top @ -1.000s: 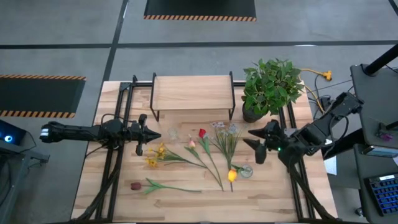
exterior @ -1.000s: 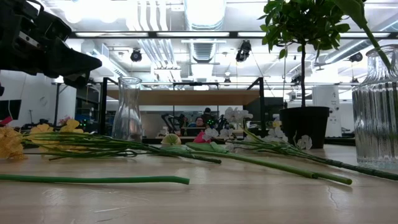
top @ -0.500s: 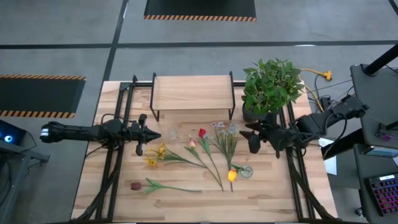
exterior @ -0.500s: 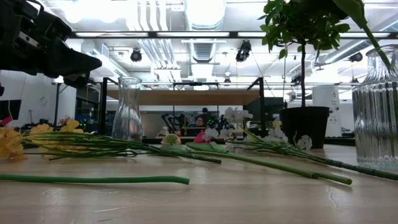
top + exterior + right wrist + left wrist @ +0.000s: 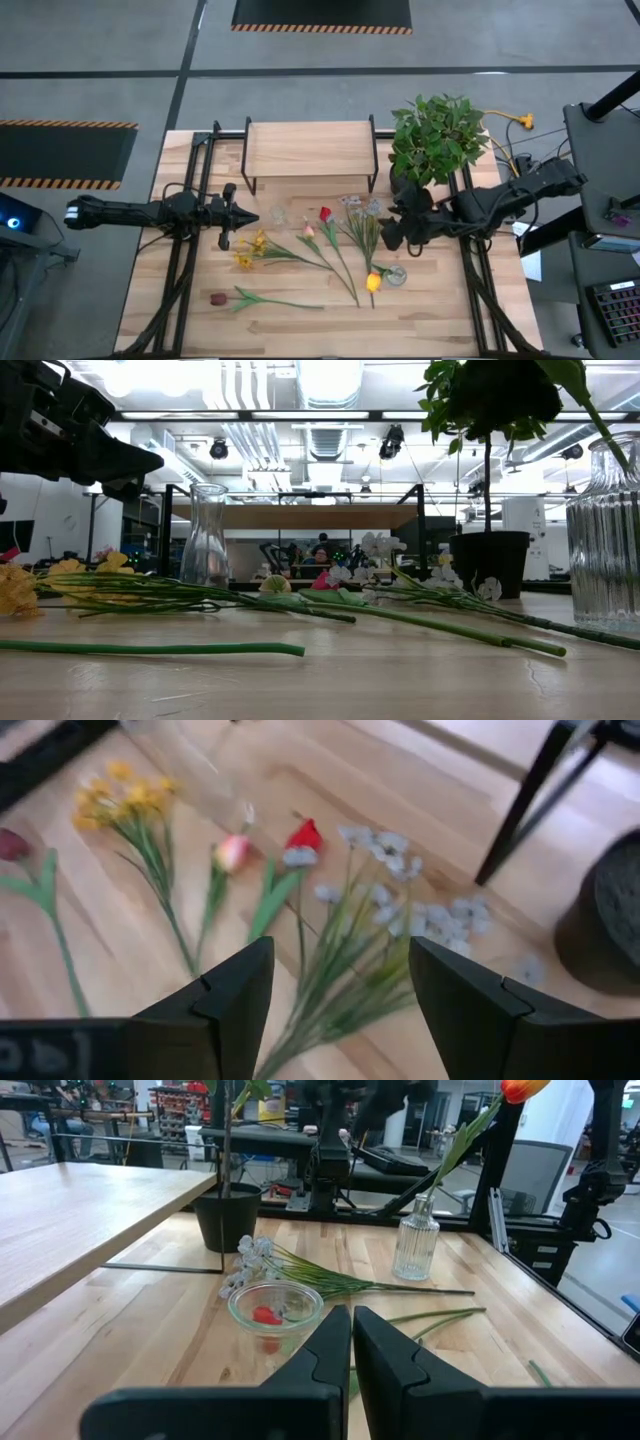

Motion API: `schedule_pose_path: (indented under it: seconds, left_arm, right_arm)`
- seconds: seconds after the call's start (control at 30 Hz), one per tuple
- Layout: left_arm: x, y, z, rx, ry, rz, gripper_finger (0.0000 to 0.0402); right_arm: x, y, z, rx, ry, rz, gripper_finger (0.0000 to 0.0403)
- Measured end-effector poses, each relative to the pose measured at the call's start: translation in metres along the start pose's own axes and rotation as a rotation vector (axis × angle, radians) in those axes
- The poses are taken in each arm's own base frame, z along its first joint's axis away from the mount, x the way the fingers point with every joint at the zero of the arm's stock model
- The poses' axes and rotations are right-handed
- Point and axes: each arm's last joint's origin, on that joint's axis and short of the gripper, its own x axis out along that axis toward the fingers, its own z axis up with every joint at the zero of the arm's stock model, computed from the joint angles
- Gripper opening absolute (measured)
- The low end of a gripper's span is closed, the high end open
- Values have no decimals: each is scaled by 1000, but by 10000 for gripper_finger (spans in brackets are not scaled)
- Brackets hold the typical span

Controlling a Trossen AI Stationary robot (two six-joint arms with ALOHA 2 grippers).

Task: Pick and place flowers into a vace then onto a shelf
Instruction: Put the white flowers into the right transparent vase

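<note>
Loose flowers lie flat on the table: a yellow bunch (image 5: pixel 250 250), a pink one (image 5: pixel 308 232), a red one (image 5: pixel 325 213), a white spray (image 5: pixel 362 210) and a maroon one (image 5: pixel 218 298). An orange flower (image 5: pixel 373 282) stands with its stem in a ribbed glass vase (image 5: pixel 396 275). A second clear vase (image 5: pixel 278 215) stands upright just ahead of my left gripper (image 5: pixel 248 216), which is shut and level. My right gripper (image 5: pixel 392 230) hangs open above the spray's right side, tipped down; its wrist view shows the spray (image 5: pixel 400 890) ahead. The shelf (image 5: pixel 310 148) stands at the far side.
A bushy potted plant (image 5: pixel 435 135) stands at the far right, close behind my right arm. The shelf's black leg (image 5: pixel 530 790) and the dark pot (image 5: pixel 610 920) lie just beyond the spray. Bare table shows along the near edge (image 5: pixel 430 320).
My right gripper has sunk above the white spray's right side, edging a little toward the table's left and tipping further down. Its fingers have stayed open. The flowers and vases have not moved.
</note>
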Motion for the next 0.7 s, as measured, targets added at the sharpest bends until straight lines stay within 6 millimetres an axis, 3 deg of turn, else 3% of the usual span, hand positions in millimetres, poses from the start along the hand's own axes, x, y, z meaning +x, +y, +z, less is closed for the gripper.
schedule_pose_path:
  seconds: [0.27,0.7]
  left_arm:
    - [0,0,-1,0,6,1,0]
    - [1,0,-1,0,15,1,0]
  right_arm:
    - [-7,-2,-3,76,162,93,224]
    - [6,-14,-17,70,160,-33,224]
